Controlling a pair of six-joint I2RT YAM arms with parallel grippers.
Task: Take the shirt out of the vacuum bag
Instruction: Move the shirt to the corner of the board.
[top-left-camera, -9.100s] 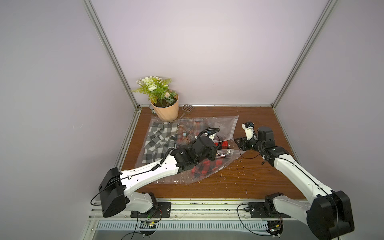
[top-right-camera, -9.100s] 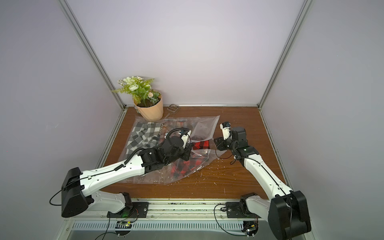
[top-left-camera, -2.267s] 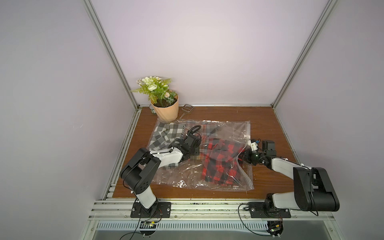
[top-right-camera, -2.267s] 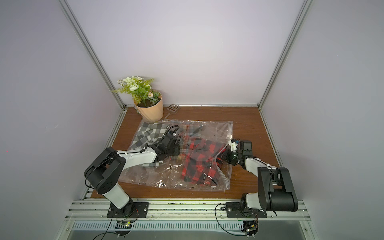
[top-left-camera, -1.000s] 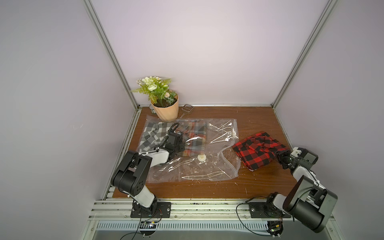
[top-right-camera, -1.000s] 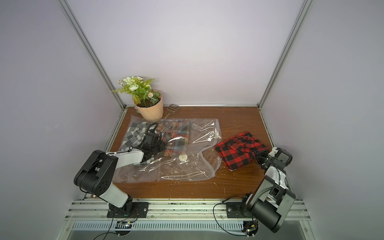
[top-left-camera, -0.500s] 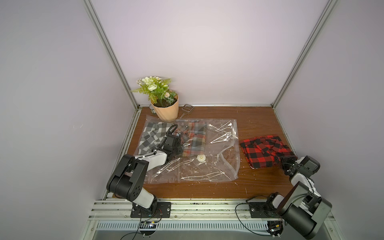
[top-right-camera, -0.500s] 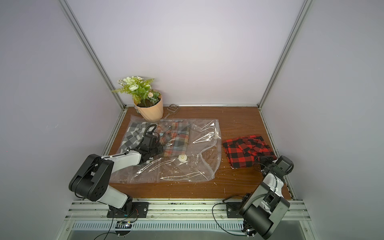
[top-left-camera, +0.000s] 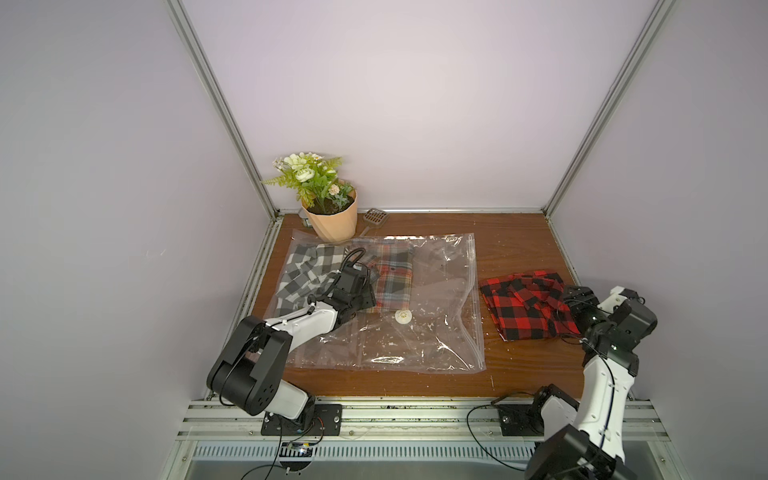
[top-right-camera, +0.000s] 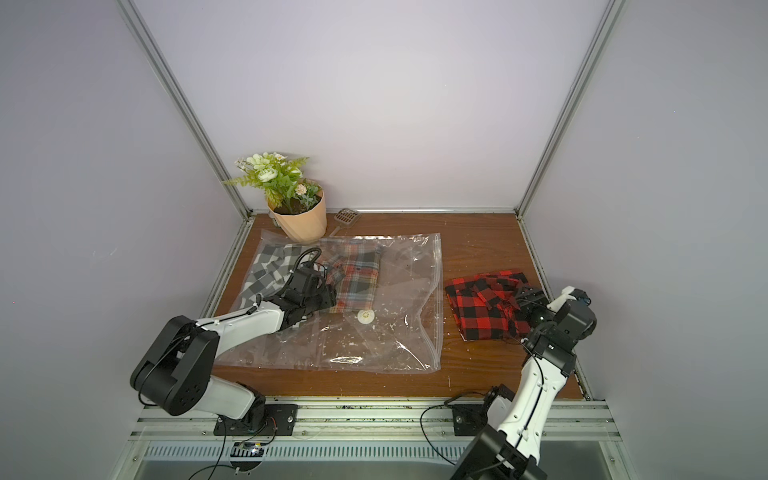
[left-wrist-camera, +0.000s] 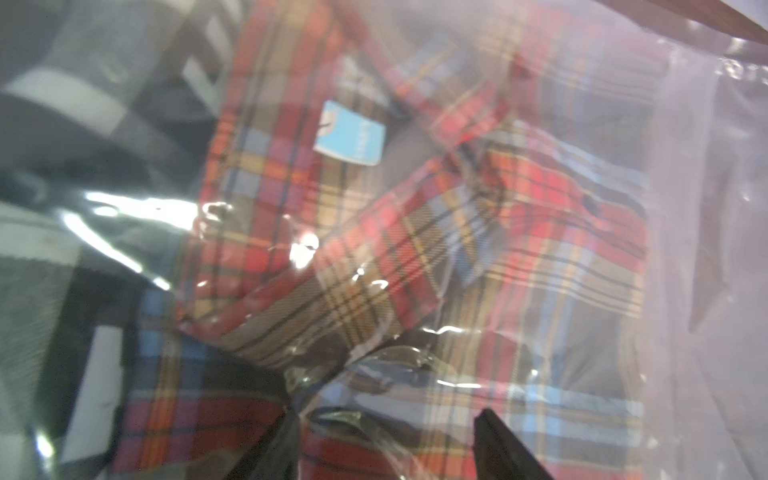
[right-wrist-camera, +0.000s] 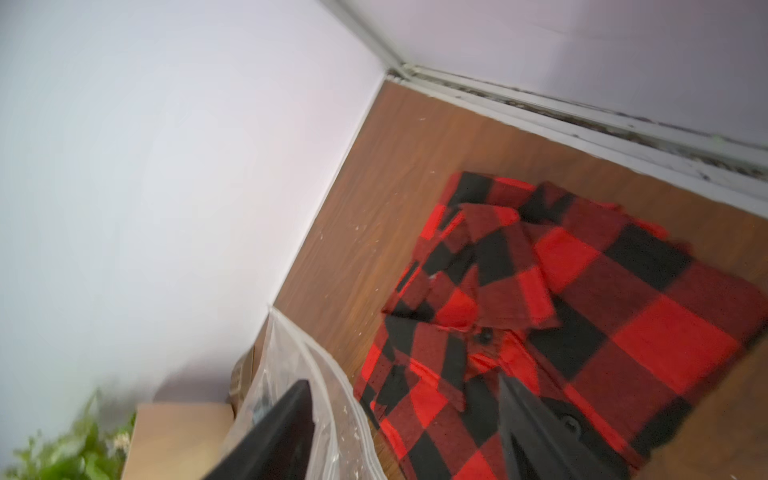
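Note:
The red-and-black checked shirt (top-left-camera: 523, 307) (top-right-camera: 486, 309) (right-wrist-camera: 582, 316) lies folded on the wooden table, right of the vacuum bag (top-left-camera: 432, 332) (top-right-camera: 386, 332) and fully outside it. My right gripper (top-left-camera: 575, 300) (right-wrist-camera: 402, 399) hovers over the shirt's right edge, open, holding nothing. The clear bag lies flat, its white valve (top-left-camera: 403, 317) facing up. My left gripper (top-left-camera: 360, 296) (left-wrist-camera: 386, 419) rests on the bag's left part. Its jaws are open over puckered plastic above a tartan shirt (top-left-camera: 392, 278) (left-wrist-camera: 415, 232) inside the bag.
A grey checked shirt (top-left-camera: 307, 274) lies in the bag's far left part. A potted plant (top-left-camera: 332, 218) and a small slotted scoop (top-left-camera: 375, 216) stand at the back left corner. Walls and metal rails close in the table on three sides. White flecks litter the wood.
The red shirt went right, out of the bag, and was laid flat on the table. My right gripper opened and let it go. My left gripper opened wider on the bag.

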